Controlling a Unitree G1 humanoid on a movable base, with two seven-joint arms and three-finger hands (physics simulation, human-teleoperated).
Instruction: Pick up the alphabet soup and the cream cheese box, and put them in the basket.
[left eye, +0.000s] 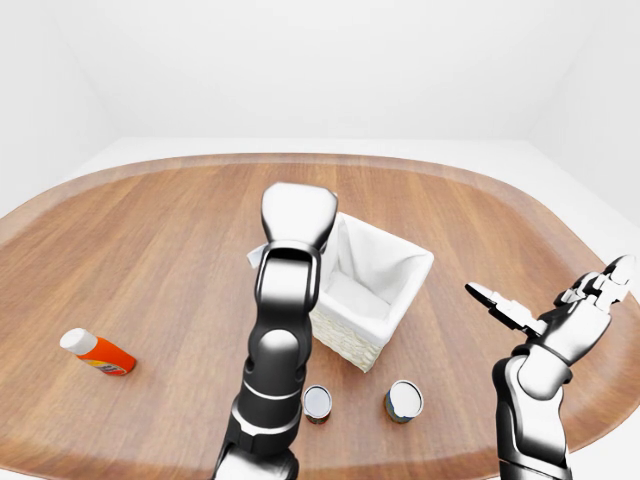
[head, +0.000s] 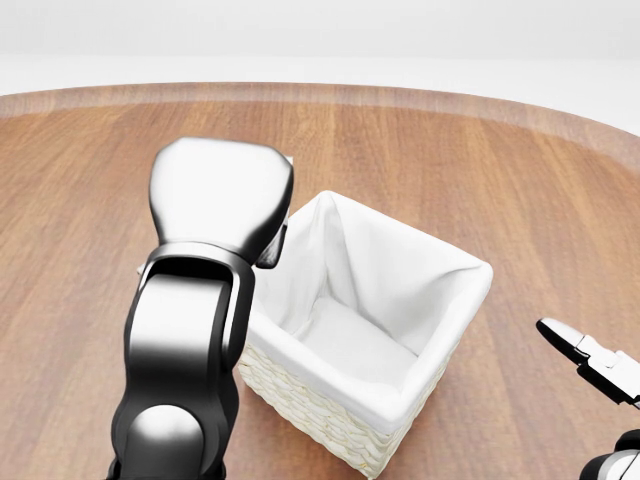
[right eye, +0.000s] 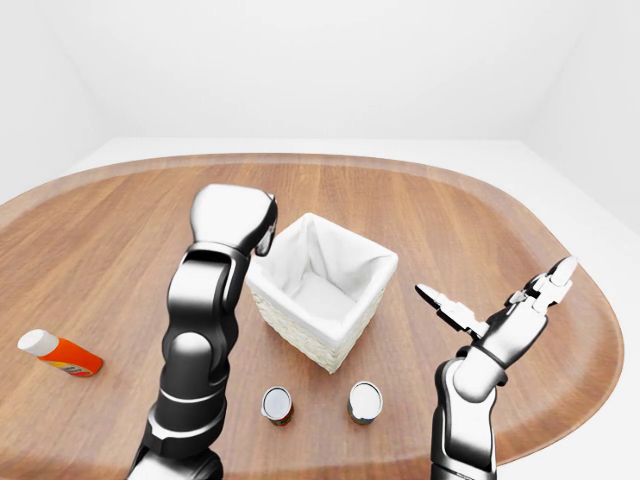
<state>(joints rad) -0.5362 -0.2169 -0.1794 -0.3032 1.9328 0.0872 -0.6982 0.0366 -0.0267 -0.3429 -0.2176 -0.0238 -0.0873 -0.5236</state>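
Two small round cans (right eye: 277, 404) (right eye: 365, 400) stand upright on the wooden table (right eye: 120, 250) just below the square wicker basket (right eye: 318, 290) with its white cloth liner; which is the alphabet soup I cannot tell. Left hand (right eye: 232, 218) hovers beside the rim, fingers hidden. Right hand (right eye: 505, 312) is spread open.

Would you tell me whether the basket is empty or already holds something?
Empty: the basket shows only bare white lining inside.

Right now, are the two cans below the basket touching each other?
Apart. The right-eye view shows bare wood between the left can and the right can.
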